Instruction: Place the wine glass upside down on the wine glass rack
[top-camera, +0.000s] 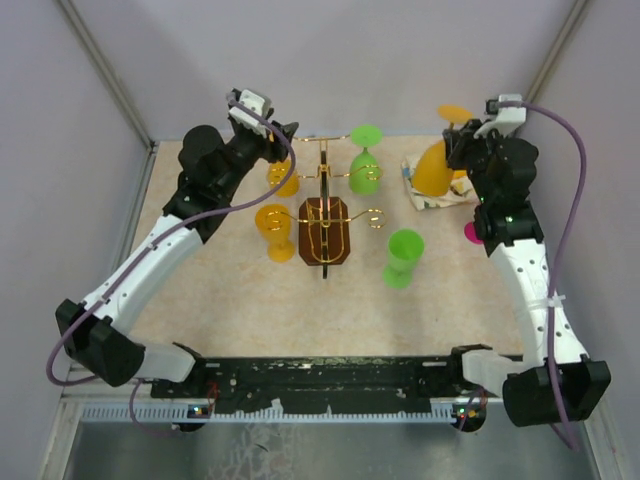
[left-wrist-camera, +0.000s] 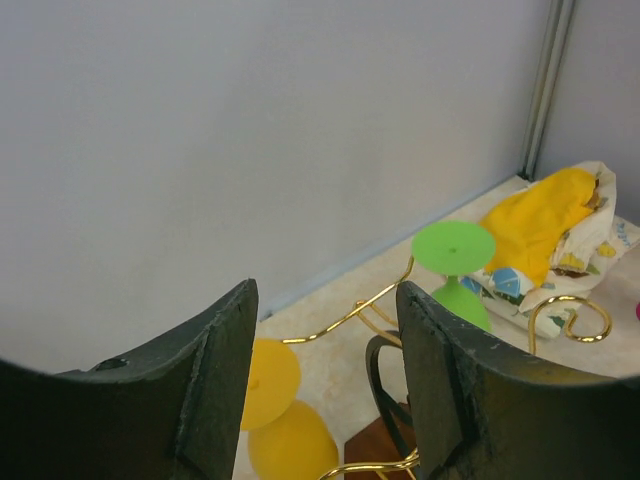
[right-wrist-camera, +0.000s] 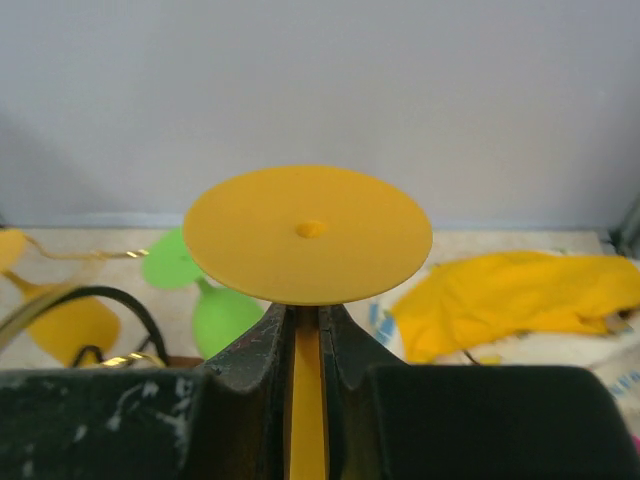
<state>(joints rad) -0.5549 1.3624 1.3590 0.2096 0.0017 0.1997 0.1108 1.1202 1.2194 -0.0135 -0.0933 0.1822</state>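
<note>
Two claws, top view: the left claw (top-camera: 287, 130) hangs over the far left of the table (top-camera: 230, 300); the right claw (top-camera: 460, 135) is over the far right.
Rack, top view: the wine glass rack (top-camera: 325, 228) stands mid-table on its dark brown base, gold wire arms spread.
Held glass, top view: the held yellow wine glass (top-camera: 455, 115) is in the right claw, foot toward the back wall, above a patterned cloth (top-camera: 440, 200) and well apart from the rack.
Other glasses, top view: the hung yellow glass (top-camera: 283, 178) is upside down at the rack's left arm, just below the left claw. The hung green glass (top-camera: 365, 165) is upside down at a far arm. The standing yellow glass (top-camera: 275, 232) is upright just left of the base, and the standing green glass (top-camera: 403, 258) is upright to its right.
Left claw, left wrist view: the fingers (left-wrist-camera: 210, 390) stand apart with nothing between them.
Beyond it, left wrist view: the hung yellow glass (left-wrist-camera: 272, 385) is below the gap, the hung green glass (left-wrist-camera: 452, 247) farther off, and a yellow crumpled heap (left-wrist-camera: 535, 225) lies on the cloth.
Right claw, right wrist view: the fingers (right-wrist-camera: 255, 350) are clamped on the yellow stem, with the round foot (right-wrist-camera: 308, 232) just past the tips.
Background, right wrist view: the hung green glass (right-wrist-camera: 225, 315) is to the left and the yellow heap (right-wrist-camera: 520, 300) to the right.
</note>
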